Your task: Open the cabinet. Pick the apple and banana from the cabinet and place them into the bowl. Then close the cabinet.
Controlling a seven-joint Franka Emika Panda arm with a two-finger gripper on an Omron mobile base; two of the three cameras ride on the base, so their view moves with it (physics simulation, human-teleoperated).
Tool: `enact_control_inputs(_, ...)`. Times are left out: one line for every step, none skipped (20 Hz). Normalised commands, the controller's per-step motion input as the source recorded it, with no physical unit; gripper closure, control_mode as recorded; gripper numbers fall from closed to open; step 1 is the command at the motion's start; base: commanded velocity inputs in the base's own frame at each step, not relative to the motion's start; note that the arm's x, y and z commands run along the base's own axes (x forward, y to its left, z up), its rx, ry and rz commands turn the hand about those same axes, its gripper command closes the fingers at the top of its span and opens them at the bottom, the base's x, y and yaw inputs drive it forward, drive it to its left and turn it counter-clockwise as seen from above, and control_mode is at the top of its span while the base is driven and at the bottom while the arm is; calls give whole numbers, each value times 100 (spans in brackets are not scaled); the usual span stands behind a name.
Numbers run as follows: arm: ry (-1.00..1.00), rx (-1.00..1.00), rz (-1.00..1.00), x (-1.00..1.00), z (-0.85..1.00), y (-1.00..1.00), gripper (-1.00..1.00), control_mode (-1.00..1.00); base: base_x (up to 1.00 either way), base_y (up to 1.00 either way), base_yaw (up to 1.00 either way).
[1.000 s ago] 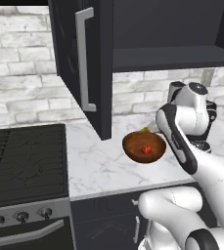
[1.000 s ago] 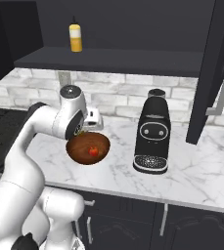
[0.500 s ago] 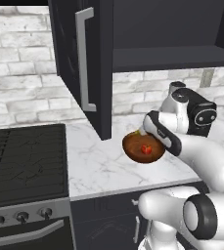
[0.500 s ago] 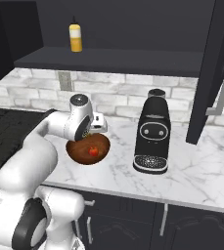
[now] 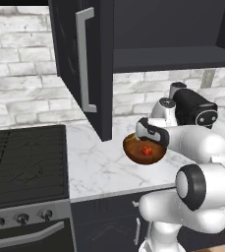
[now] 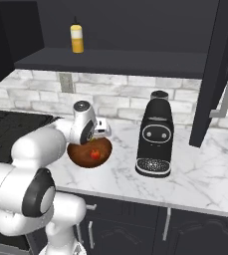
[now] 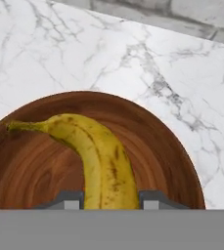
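The reddish-brown bowl (image 5: 132, 150) (image 6: 79, 155) sits on the marble counter with the small red apple (image 5: 147, 150) (image 6: 94, 155) inside it. My gripper (image 5: 147, 139) (image 6: 102, 133) hangs close over the bowl's rim. In the hand view the gripper (image 7: 111, 199) is shut on the yellow banana (image 7: 101, 156), which lies between the two dark fingertips (image 7: 67, 199) right above the bowl's wooden inside (image 7: 30, 166). The black wall cabinet stands open, its left door (image 5: 82, 64) swung out and its right door (image 6: 220, 74) open too.
A black coffee machine (image 6: 154, 134) (image 5: 195, 106) stands just right of the bowl. On the cabinet's shelf (image 6: 115, 60) stands a yellow bottle (image 6: 76, 39). The stove (image 5: 20, 157) lies to the left. The open left door hangs near the bowl.
The arm has folded down and the hand has stayed just over the bowl, carrying the banana.
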Motion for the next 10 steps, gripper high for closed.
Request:
enact_control_inputs(0,-6,2,0,-53,5,100,-100,0,0,0)
enact_control_inputs(0,-5,2,0,-49,6,-100,-100,0,0,0)
enact_control_inputs(0,-4,2,0,-41,4,-100,-100,0,0,0)
enact_control_inputs(0,0,0,0,-16,0,-100,-100,0,0,0)
enact_control_inputs(0,0,0,0,0,0,-100,-100,0,0,0)
enact_control_inputs(0,0,0,0,0,0,-100,-100,0,0,0)
enact_control_inputs(0,0,0,0,0,0,-100,-100,0,0,0)
enact_control_inputs(0,0,0,0,0,0,-100,-100,0,0,0)
enact_control_inputs(0,0,0,0,0,0,-100,-100,0,0,0)
enact_control_inputs(0,0,0,0,0,0,-100,-100,0,0,0)
